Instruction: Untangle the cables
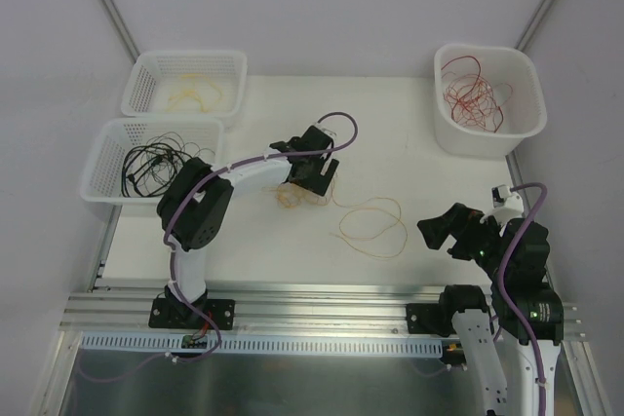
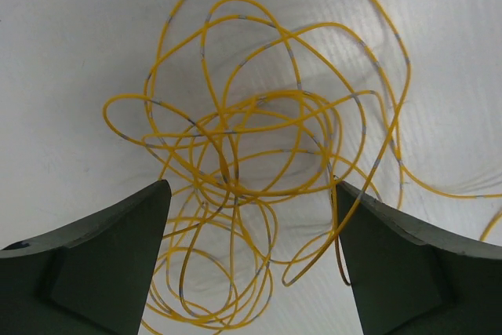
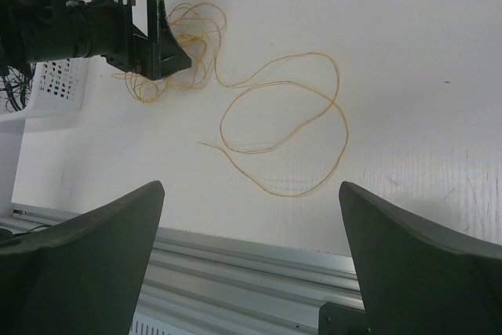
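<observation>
Tangled yellow cables (image 2: 227, 164), directly below left pincer (image 2: 251, 187), tips spread

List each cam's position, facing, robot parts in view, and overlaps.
Top external: above and behind the arms, looking down on the table; both arms, left gripper and right gripper show.
Left wrist: on the left arm, looking down at the yellow cable tangle; its own fingers frame it.
Right wrist: on the right arm, looking across the table toward the left arm and a loose yellow loop; own fingers show.
Shared: all three see the tangle; top and right wrist both see the left gripper.
</observation>
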### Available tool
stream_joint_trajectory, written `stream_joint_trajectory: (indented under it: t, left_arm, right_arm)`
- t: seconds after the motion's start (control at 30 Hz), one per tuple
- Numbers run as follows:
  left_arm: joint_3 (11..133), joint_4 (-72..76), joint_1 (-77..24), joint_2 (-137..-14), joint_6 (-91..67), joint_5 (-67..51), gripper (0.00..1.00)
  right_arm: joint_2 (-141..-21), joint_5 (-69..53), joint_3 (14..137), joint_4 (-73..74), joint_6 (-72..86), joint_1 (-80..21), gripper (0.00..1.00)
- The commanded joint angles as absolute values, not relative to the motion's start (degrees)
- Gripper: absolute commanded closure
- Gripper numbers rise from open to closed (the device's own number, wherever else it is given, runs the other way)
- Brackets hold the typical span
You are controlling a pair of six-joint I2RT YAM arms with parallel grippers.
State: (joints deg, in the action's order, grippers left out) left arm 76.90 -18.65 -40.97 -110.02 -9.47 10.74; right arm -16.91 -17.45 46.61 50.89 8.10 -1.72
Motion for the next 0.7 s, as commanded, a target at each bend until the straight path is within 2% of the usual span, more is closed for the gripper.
stream_joint_trajectory:
  t: [0.0,0.03,0.17,0.2,0.27,0.3,0.37,0.4,0.67]
  left_arm:
    - [78.92,-18.72,-40.08,-112.41,-9.67,8.44,0.16]
    - [79.19,-18.72,-39.82,-113.28,-9.75,8.09,0.18]
    - [79.19,-18.81,-39.73,-114.52,-10.28,6.51,0.42]
    - [79.19,-18.72,-39.73,-114.52,-10.28,6.07,0.53]
    - [79.01,-18.72,-39.81,-113.91,-10.55,5.1,0.69]
    - [78.93,-18.63,-39.73,-113.47,-10.63,4.84,0.84]
    - [79.01,-18.63,-39.73,-111.45,-10.55,4.05,0.97]
    - [79.45,-18.72,-39.64,-110.58,-10.46,3.78,1.0]
    - [84.98,-19.77,-33.06,-99.06,-15.45,-10.09,1.0]
  right_arm:
    - [-17.23,-18.54,46.5,51.15,7.91,-2.02,0.01]
    - [-17.23,-18.54,46.49,51.15,8.0,-2.02,0.0]
    - [-17.14,-18.46,46.32,51.15,7.91,-2.02,0.0]
    - [-17.23,-18.46,46.23,51.15,7.82,-1.93,0.0]
    - [-17.31,-18.46,46.06,51.07,7.74,-2.02,0.01]
    - [-17.31,-18.37,46.05,51.06,7.73,-1.93,0.0]
    - [-17.31,-18.28,46.14,51.06,7.74,-2.11,0.0]
    - [-17.31,-18.28,46.06,50.98,7.82,-2.02,0.0]
    - [-17.93,-18.11,45.88,50.98,7.47,-2.02,0.0]
